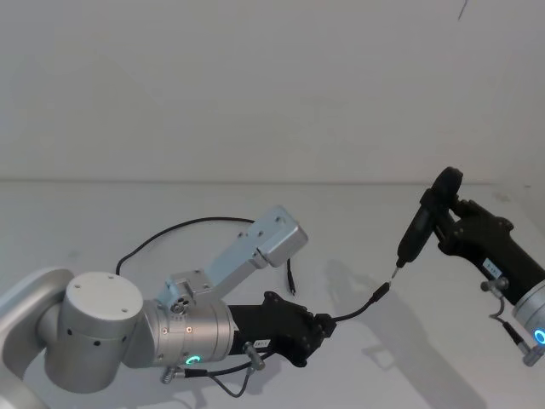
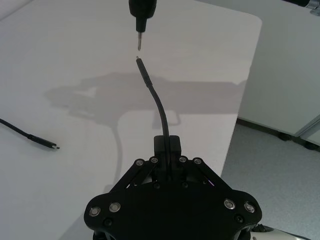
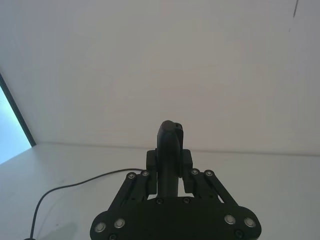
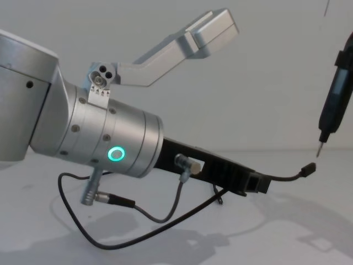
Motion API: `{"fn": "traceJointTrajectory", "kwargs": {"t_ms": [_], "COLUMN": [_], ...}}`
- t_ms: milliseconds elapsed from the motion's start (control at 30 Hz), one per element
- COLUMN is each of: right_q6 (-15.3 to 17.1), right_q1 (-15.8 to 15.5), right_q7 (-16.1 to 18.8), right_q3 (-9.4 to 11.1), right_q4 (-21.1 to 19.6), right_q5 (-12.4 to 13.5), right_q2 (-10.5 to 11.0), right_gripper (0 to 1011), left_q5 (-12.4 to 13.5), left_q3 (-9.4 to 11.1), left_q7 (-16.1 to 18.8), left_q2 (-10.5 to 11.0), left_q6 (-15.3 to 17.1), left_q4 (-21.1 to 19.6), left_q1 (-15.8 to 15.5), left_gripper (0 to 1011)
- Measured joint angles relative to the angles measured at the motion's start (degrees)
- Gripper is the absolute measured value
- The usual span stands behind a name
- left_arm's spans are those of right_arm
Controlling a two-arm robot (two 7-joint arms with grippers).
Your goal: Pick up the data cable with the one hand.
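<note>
My left gripper [image 1: 324, 327] is shut on the data cable [image 1: 353, 312], a thin black cable, a short way behind one plug. That plug [image 2: 141, 67] sticks out forward and up, above the table. Behind the arm, the cable's slack [image 1: 174, 227] loops over the table, and its other plug [image 2: 49, 145] lies flat. My right gripper [image 1: 444, 223] is raised at the right, shut on a slim black stick-like tool [image 1: 419, 223]. The tool's pale tip [image 2: 139, 42] points down, a small gap from the held plug. The chest view shows the tip [image 4: 320, 148] just above the plug [image 4: 309, 169].
The white table's right edge [image 2: 239, 107] drops to a grey floor. A silver bracket [image 1: 260, 245] rises from my left wrist, and a grey lead [image 4: 118, 201] hangs beneath it. A plain wall stands behind.
</note>
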Motion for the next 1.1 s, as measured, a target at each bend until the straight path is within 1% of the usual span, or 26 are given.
{"fn": "traceJointTrajectory", "kwargs": {"t_ms": [500,1100], "right_q6": [0.8,-0.2], "right_q1": [1.1,1.4], "right_q7": [-0.6,-0.7], "right_q3": [-1.4,-2.0], "right_q4": [1.5,2.3], "right_q5": [0.2,1.1], "right_q2": [0.5,0.9], "right_gripper": [279,279], "left_q5": [0.0,0.0], "left_q3": [0.0,0.0], "left_q7": [0.0,0.0], "left_q2": [0.0,0.0], "left_q6": [0.0,0.0], "left_q4": [0.0,0.0], "left_q1": [0.0,0.0], "left_gripper": [44,44]}}
